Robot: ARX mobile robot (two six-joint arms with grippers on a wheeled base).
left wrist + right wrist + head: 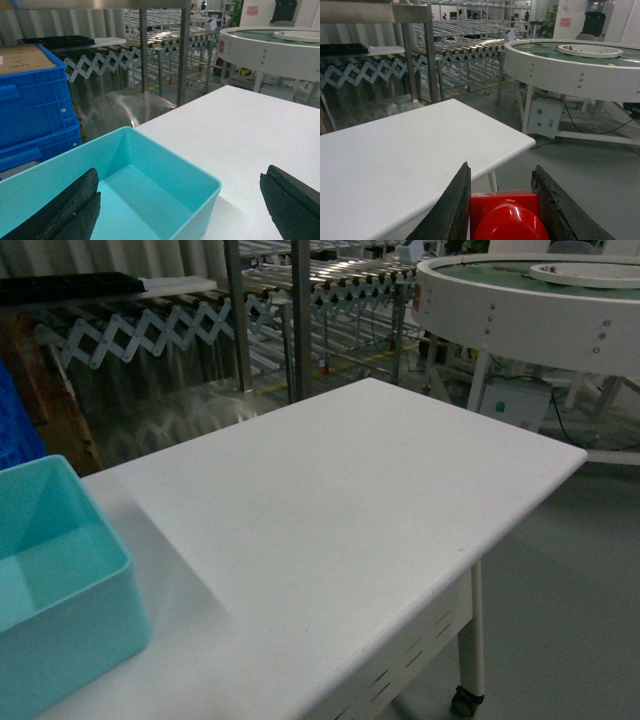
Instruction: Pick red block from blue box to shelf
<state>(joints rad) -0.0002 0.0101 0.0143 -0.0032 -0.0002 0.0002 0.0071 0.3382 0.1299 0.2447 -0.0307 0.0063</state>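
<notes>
My right gripper (501,166) is shut on the red block (505,210), a glossy red piece with a rounded stud, held just off the white table's front edge. In the left wrist view my left gripper (181,172) hangs open over the blue box (170,165), a turquoise tub whose visible inside is empty. The tub also shows at the lower left of the head view, blue box (80,640). Neither gripper appears in the head view. The steel shelf (300,310) stands behind the table, and its uprights show as shelf (185,50) and shelf (432,50).
The white table (350,500) carries the tub at its left end. Dark blue crates (30,100) are stacked left of the tub. A round white conveyor (530,310) stands at the back right. An expanding roller conveyor (150,330) runs behind the shelf.
</notes>
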